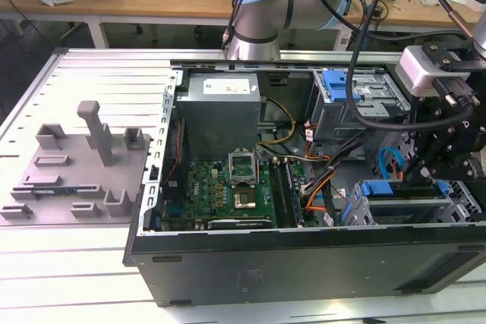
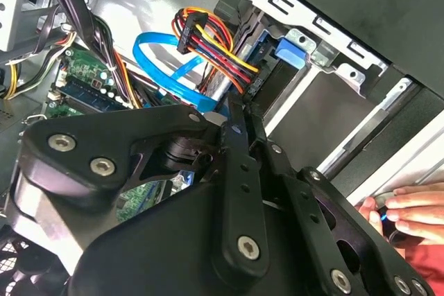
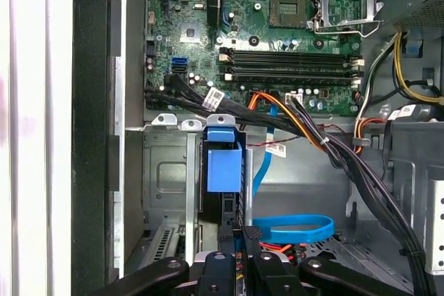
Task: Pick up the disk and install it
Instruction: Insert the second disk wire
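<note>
Exterior view high over the open computer case (image 1: pixel 304 256); both wrist views close inside it.

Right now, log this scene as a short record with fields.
setting: open computer case on a metal table
arm: reaching into the case at the exterior view's right
pincer: down at the drive cage, by the blue latch
disk: not identifiable
cables: blue loop, orange bundle
person: hands beyond the case
</note>
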Tool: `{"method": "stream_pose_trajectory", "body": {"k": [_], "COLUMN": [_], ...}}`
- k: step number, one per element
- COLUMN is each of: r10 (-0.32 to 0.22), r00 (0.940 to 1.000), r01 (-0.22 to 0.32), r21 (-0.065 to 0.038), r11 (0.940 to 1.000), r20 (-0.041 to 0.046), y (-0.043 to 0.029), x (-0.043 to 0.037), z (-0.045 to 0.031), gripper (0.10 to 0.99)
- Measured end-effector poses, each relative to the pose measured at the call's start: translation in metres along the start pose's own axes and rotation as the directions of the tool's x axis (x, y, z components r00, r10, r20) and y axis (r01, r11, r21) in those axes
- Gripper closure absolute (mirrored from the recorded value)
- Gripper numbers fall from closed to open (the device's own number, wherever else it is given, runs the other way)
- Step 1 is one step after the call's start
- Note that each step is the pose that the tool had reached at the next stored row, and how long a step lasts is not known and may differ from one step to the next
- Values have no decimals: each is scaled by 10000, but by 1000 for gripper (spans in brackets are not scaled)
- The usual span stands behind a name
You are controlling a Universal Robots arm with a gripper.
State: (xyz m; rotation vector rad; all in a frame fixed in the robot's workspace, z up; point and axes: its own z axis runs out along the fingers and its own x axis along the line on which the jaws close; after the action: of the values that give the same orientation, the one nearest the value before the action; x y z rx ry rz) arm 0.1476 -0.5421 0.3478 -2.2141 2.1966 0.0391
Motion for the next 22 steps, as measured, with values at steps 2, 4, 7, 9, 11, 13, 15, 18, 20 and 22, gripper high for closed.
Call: {"method": "stream_pose_trajectory", "body": {"k": [2,4,7,9,11,13,15,18,20,22], "r10": [1,1,1,1,1,1,1,0,0,-1], "r00": [10000,10000,10000,10000,10000,10000,10000,10000,10000,10000], "r01": [-1,-1,-1,-1,-1,-1,-1,0,0,1], "r21": [0,0,1,0,0,0,0,1,0,0], "r11": [10000,10000,10000,10000,10000,10000,10000,10000,10000,10000], "r20": [0,-2,-1,0,-2,0,-1,-1,-3,-3], "y": [-5,-6,-8,-12,-14,-15,-15,-15,-15,-15], "x": [0,0,0,0,1,1,2,2,2,3], "z": [0,-1,-1,0,6,16,31,48,56,67], "gripper": [922,922,922,922,922,922,922,922,922,922]}}
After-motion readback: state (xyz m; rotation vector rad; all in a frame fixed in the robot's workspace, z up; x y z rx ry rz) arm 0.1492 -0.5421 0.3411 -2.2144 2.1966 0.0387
